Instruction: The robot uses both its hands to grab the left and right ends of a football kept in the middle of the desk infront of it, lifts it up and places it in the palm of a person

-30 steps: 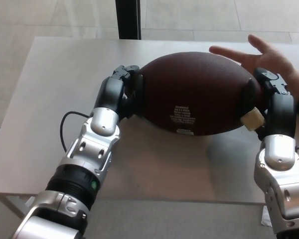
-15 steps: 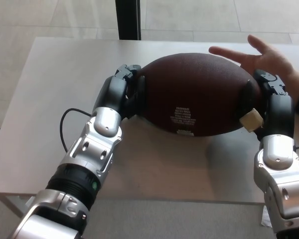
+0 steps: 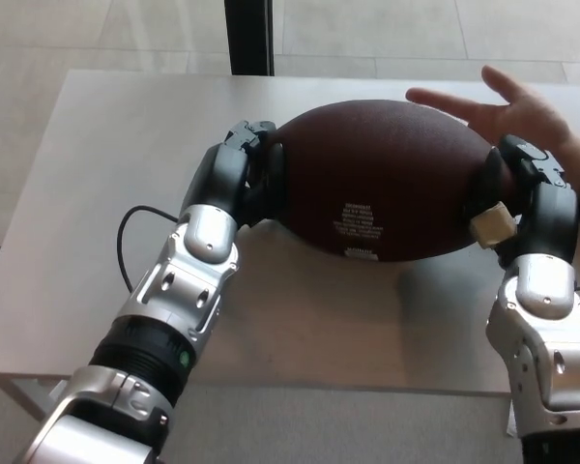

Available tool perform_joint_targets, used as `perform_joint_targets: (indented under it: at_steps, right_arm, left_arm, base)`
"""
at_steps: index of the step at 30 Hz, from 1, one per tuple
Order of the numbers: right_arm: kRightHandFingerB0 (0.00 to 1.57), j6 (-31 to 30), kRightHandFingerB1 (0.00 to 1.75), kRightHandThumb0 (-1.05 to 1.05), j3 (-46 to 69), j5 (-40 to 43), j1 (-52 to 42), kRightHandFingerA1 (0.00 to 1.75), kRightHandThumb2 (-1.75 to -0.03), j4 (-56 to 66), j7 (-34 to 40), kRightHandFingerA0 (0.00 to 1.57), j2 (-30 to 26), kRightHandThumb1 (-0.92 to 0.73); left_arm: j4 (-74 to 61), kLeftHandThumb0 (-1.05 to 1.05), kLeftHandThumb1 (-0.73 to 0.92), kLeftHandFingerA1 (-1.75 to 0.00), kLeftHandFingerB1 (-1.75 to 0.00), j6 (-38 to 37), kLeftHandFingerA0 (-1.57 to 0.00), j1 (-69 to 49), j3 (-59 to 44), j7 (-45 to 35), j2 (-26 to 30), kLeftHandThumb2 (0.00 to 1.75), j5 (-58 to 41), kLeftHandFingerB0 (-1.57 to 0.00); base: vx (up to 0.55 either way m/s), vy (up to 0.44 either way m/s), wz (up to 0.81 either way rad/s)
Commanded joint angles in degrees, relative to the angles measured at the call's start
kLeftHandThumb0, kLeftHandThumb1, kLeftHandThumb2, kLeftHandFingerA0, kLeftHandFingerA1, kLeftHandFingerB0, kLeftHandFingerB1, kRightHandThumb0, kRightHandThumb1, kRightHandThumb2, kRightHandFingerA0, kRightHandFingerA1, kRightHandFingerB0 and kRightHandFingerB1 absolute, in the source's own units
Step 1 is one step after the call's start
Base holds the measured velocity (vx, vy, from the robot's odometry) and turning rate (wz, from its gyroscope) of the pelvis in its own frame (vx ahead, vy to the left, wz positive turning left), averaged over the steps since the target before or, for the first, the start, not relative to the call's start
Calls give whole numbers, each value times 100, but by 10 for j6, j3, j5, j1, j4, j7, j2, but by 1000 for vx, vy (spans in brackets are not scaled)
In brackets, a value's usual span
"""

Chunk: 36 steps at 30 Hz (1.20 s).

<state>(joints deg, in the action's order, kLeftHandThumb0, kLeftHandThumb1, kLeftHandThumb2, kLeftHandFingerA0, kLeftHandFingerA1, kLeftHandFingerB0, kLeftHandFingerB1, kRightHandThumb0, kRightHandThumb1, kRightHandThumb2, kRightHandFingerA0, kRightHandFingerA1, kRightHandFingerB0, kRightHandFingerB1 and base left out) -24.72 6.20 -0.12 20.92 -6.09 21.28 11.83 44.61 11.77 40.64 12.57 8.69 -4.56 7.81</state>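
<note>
A dark brown football [image 3: 382,179] with small white print hangs above the grey desk [image 3: 106,174], lengthwise between my two hands. My left hand [image 3: 246,174] presses on its left end. My right hand [image 3: 522,203] presses on its right end. A person's open palm [image 3: 507,111] reaches in from the right, just behind the ball's far right side. Part of the palm is hidden by the ball and my right hand.
A black cable [image 3: 135,227] loops on the desk beside my left forearm. A dark post [image 3: 248,37] stands behind the desk's far edge. Pale floor shows beyond the desk.
The ball and both hands have shifted slightly to the right, toward the person's palm. The palm has stayed where it was.
</note>
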Motion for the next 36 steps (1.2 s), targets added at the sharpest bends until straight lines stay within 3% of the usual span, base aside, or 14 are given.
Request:
perform_joint_targets:
  at_steps: [1,6,9,18,19,20,22,23,27,30,31,32,35,36]
  right_arm:
    - [51,-19,43,-64,9,127,110,70,-61,15,-76,68,75,-73]
    - [49,-34,43,-61,28,131,168,64,-62,17,-78,62,67,-71]
    - [48,-32,45,-58,28,123,180,64,-62,14,-78,60,62,-73]
    - [45,-42,45,-53,42,124,212,68,-62,8,-71,62,64,-73]
    - [46,-44,45,-55,46,127,217,69,-61,5,-71,61,64,-72]
    - [44,-50,44,-56,57,135,231,69,-61,-1,-75,62,57,-72]
    - [44,-55,44,-56,62,137,241,69,-61,-6,-80,62,51,-72]
    - [44,-55,44,-57,73,140,259,69,-62,-18,-72,60,49,-72]
    - [46,-46,45,-56,105,151,303,71,-62,-57,-57,65,42,-73]
    - [44,-39,44,-54,130,169,328,68,-62,-73,-57,62,43,-72]
    - [37,-43,55,-56,147,178,343,71,-92,-79,-55,59,34,-58]
    - [43,-41,44,-54,149,173,347,66,-62,-82,-55,61,30,-74]
    - [44,-43,44,-58,164,172,357,66,-62,-89,-54,59,25,-73]
    - [46,-42,44,-57,177,178,365,66,-62,-92,-41,61,29,-73]
  left_arm:
    - [9,-26,63,-112,-46,7,-63,83,8,-96,-55,58,-24,-40]
    - [8,-31,65,-107,-46,26,-69,125,-21,-105,-50,58,-40,-42]
    - [8,-31,63,-72,-46,11,-49,134,-5,-92,-43,58,-13,-47]
    - [20,-29,61,-93,-43,65,-62,170,-60,-125,-44,57,-61,-43]
    - [23,-43,50,-72,-53,61,-49,174,-50,-134,-37,86,-49,-34]
    - [38,-37,66,-54,-39,50,-35,190,-24,-149,-23,59,-20,-40]
    - [50,-37,66,-54,-39,41,-35,202,-9,-154,-15,59,-4,-40]
    - [58,-34,62,-87,-45,41,-52,217,-8,-147,-16,57,0,-41]
    - [105,-36,60,-78,-45,60,-50,277,20,-169,-7,58,25,-39]
    - [131,-41,47,-76,-54,59,-51,303,17,-169,-4,84,21,-34]
    - [149,-43,52,-76,-53,34,-50,317,28,-179,-2,87,31,-31]
    - [156,-43,52,-75,-54,26,-46,319,30,-181,-3,89,31,-31]
    - [190,-45,54,-72,-57,26,-43,342,37,-183,-10,91,37,-35]
    - [197,-45,71,-76,-47,22,-40,348,46,-199,-7,62,42,-39]
  base:
    - [0,0,0]
    - [0,0,0]
    - [0,0,0]
    - [0,0,0]
    - [0,0,0]
    - [0,0,0]
    - [0,0,0]
    - [0,0,0]
    - [0,0,0]
    - [0,0,0]
    - [0,0,0]
    - [0,0,0]
    - [0,0,0]
    - [0,0,0]
